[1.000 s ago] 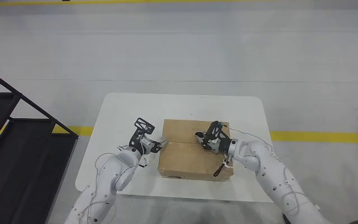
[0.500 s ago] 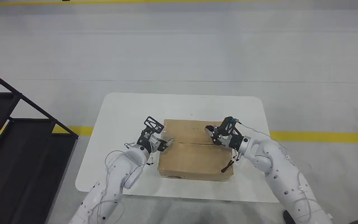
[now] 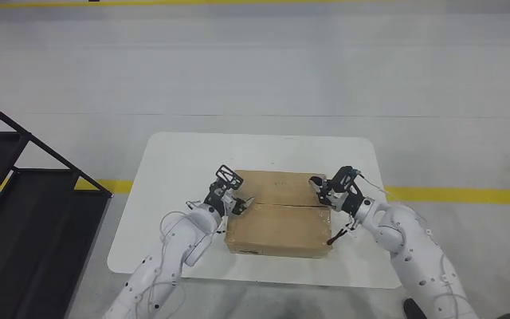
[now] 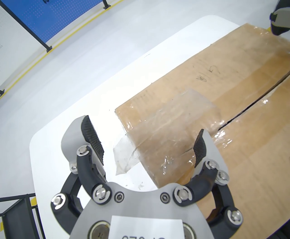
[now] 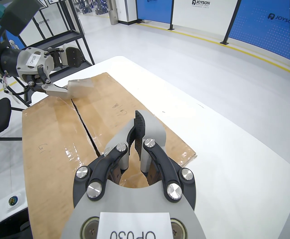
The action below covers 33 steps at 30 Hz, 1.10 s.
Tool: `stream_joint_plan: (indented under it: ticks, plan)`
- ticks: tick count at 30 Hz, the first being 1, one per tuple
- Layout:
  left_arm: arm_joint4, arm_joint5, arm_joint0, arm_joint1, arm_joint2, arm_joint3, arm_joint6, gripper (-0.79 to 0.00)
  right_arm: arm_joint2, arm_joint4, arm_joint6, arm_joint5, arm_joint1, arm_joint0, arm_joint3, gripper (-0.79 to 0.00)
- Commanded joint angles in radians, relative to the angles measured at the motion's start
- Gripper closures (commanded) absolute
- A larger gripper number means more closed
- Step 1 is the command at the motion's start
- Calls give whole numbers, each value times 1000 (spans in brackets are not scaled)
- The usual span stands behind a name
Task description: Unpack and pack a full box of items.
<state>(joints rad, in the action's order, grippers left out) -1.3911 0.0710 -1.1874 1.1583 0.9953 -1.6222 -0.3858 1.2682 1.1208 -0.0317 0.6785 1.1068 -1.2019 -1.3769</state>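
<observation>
A brown cardboard box [image 3: 275,227] lies flat-topped in the middle of the white table [image 3: 183,167]. Its two top flaps meet at a dark seam [image 5: 86,131] under clear tape. My left gripper [image 3: 237,199] is open at the box's left end, straddling the edge where a loose piece of clear tape [image 4: 126,156] hangs off. My right gripper [image 3: 328,191] is shut, with nothing visible between its fingers, just above the top at the box's right end [image 5: 138,123]. The right wrist view also shows the left gripper [image 5: 56,89] beside a raised tape flap [image 5: 79,84].
A black metal shelf rack [image 3: 40,215] stands left of the table. The table has bare room behind the box and to both sides. Blue partition panels [image 5: 260,20] stand far off across the floor.
The left gripper has moved right, up to the box's left end. The right gripper has slid right along the top from near the middle to the right end.
</observation>
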Motion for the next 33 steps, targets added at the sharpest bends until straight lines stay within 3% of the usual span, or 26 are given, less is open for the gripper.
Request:
stream_joint_plan:
  ticks: [1,18,33]
  plan:
    - [-4,-1,5,3,-4,-2,0,-785,9,-3,1,-1,-2,-7,-3,0]
    - [-41,-43,85,47,-75,35,-78,-785,52,-13,0,-4,-12,-38,-31,0]
    - [-67,16,115,83,-155,52,-26,-785,100,-20,7,-19,-22,-66,-48,0]
